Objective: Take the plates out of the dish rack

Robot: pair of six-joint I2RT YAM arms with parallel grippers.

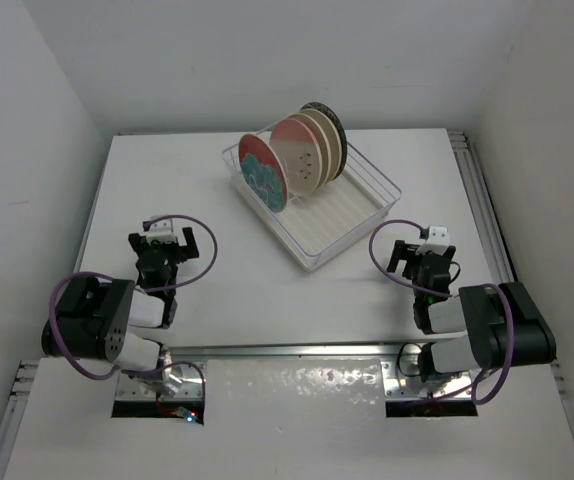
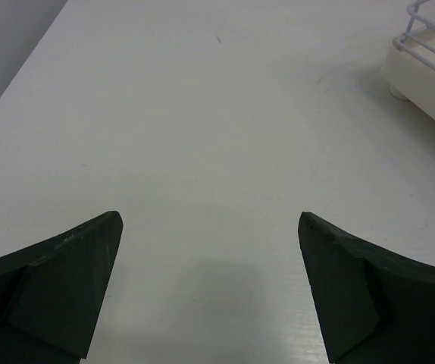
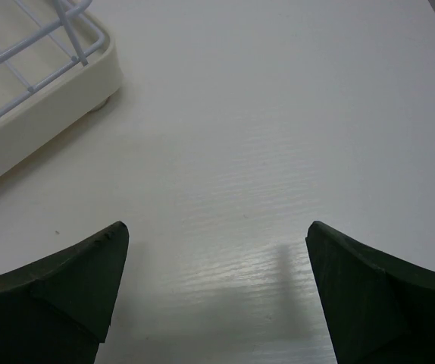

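At tabletop [image 1: 267, 290] — L end effector [image 2: 210, 220] splayed; R [image 3: 217, 227] too.

left arm [image 1: 102, 325] folded, left fingers [image 2: 58, 288] wide apart, empty | right arm [image 1: 497, 335] folded, right fingers [image 3: 51, 292] wide apart, empty

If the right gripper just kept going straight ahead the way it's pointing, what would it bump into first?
Probably nothing but bare table. The right gripper is open and aimed past the dish rack, whose corner sits off to its left. Depth is hard to judge, though.
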